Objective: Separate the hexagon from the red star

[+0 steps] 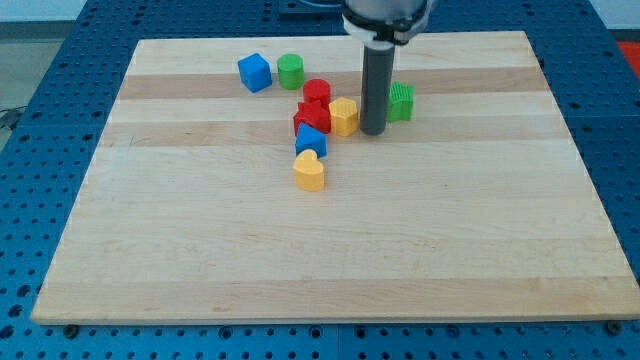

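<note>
A yellow hexagon [344,116] sits on the wooden board [330,250], touching the right side of a red star [311,117]. My tip [373,132] rests on the board just right of the hexagon, close to or touching it. A red cylinder [317,92] stands just above the star. A blue block [311,140] lies just below the star. A yellow heart-shaped block [311,171] lies below the blue one. A green star-like block [401,102] is right of the rod, partly hidden by it.
A blue cube [255,72] and a green cylinder [291,71] stand near the view's top, left of the cluster. The board's edges drop to a blue perforated table [60,120].
</note>
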`<state>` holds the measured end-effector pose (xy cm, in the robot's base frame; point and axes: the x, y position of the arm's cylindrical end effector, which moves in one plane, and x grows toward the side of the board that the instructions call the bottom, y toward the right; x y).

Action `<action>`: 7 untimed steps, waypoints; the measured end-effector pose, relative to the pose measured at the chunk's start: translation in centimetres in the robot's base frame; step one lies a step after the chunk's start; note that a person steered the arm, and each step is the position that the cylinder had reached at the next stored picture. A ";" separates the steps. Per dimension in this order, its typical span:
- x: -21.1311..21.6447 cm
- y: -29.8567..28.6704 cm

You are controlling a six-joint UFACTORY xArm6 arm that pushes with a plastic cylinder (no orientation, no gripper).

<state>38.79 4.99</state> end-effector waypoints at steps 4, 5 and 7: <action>-7.8 -2.2; -3.9 -3.6; 0.9 -4.7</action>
<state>39.66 0.34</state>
